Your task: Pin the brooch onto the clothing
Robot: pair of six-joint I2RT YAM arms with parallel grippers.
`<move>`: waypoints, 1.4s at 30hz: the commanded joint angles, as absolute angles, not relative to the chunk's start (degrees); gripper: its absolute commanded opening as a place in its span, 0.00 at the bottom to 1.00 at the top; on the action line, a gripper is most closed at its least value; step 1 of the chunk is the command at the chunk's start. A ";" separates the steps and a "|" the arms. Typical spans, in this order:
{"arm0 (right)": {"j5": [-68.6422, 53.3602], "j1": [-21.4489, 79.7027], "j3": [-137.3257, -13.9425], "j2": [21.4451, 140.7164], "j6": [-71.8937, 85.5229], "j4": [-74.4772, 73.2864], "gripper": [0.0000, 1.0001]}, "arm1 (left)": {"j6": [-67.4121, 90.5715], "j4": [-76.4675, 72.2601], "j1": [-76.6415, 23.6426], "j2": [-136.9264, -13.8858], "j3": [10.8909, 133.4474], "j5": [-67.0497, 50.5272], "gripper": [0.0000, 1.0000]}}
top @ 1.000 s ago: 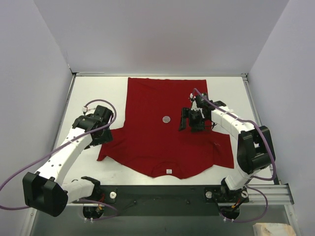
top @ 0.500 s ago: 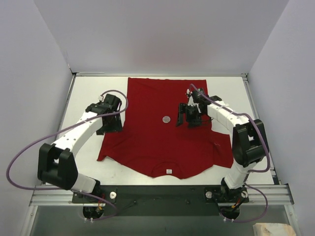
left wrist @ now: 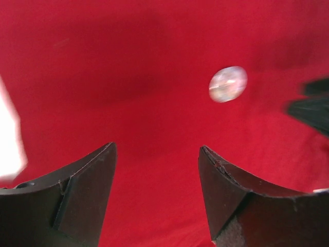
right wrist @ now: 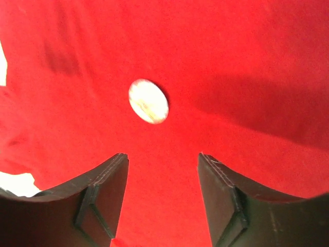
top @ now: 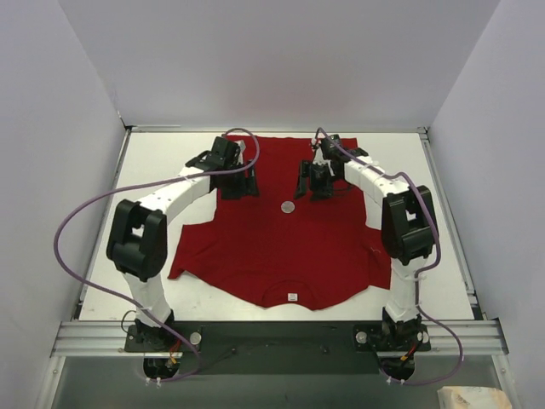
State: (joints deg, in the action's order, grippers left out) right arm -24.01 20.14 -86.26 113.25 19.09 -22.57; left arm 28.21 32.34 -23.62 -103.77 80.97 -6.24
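The red T-shirt (top: pixel 281 239) lies flat on the table, its collar with the small white label (top: pixel 292 297) toward the near edge. The brooch (top: pixel 288 206), a small round pale disc, lies on the shirt's middle. It also shows in the left wrist view (left wrist: pixel 227 84) and the right wrist view (right wrist: pixel 148 101). My left gripper (top: pixel 241 183) is open and empty over the shirt's far left part, left of the brooch. My right gripper (top: pixel 312 184) is open and empty over the shirt, just beyond and right of the brooch. Red cloth (left wrist: pixel 154 103) fills both wrist views (right wrist: pixel 231 62).
White table (top: pixel 162 170) shows on both sides of the shirt. Grey walls enclose the left, right and far sides. The right gripper's dark fingers (left wrist: pixel 313 105) show at the right edge of the left wrist view. A metal rail (top: pixel 272 336) runs along the near edge.
Both arms have swung toward the far middle of the table. The left gripper moved from the left sleeve onto the shirt. The right gripper moved farther back and left. Brooch unmoved.
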 commanded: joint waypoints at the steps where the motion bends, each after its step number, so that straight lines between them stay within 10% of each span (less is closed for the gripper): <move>1: -30.57 18.37 -91.49 117.33 18.89 -21.01 0.53 | 29.88 21.63 -25.22 -109.59 85.51 -17.12 0.74; 42: -39.90 18.81 -93.43 128.58 22.32 -15.64 0.32 | 33.40 15.29 -29.79 -125.07 86.84 -21.00 0.42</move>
State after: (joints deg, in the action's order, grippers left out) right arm -39.00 18.26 -92.33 127.37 22.22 -15.35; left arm 35.11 15.00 -29.93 -124.01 87.37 -22.09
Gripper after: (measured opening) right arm 0.334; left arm 0.425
